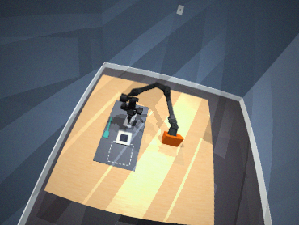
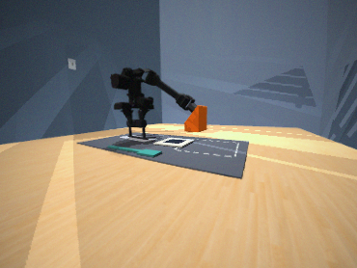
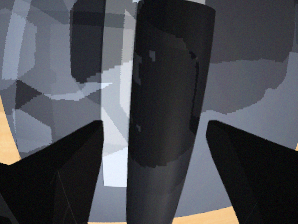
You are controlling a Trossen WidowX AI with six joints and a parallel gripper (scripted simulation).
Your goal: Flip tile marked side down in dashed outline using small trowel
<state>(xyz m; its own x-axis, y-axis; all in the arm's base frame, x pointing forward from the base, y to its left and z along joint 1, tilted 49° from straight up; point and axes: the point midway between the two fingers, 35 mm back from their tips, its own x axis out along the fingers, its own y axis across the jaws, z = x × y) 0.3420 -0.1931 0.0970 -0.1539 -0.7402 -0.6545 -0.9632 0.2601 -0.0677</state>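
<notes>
The trowel, with a black handle (image 3: 167,90) and a pale, flat part (image 1: 128,125) (image 2: 151,139) (image 3: 115,165), is low over the mat's far end; whether it touches the mat is hard to tell. My gripper (image 1: 132,120) (image 2: 137,136) (image 3: 156,128) is open, pointing down. Its fingers stand either side of the handle, with gaps on both sides. The tile (image 1: 118,137) (image 2: 160,143) lies flat, a white border around a dark square facing up. It lies between the trowel and the dashed outline (image 1: 131,159) (image 2: 236,148), close to the outline's edge.
A flat teal tool (image 1: 106,133) (image 2: 150,152) lies along the mat's left edge in the top view. The grey mat (image 1: 101,157) (image 2: 222,166) lies on the wooden table (image 1: 77,174) (image 2: 159,217). The orange arm base (image 1: 172,138) (image 2: 198,120) stands beside the mat.
</notes>
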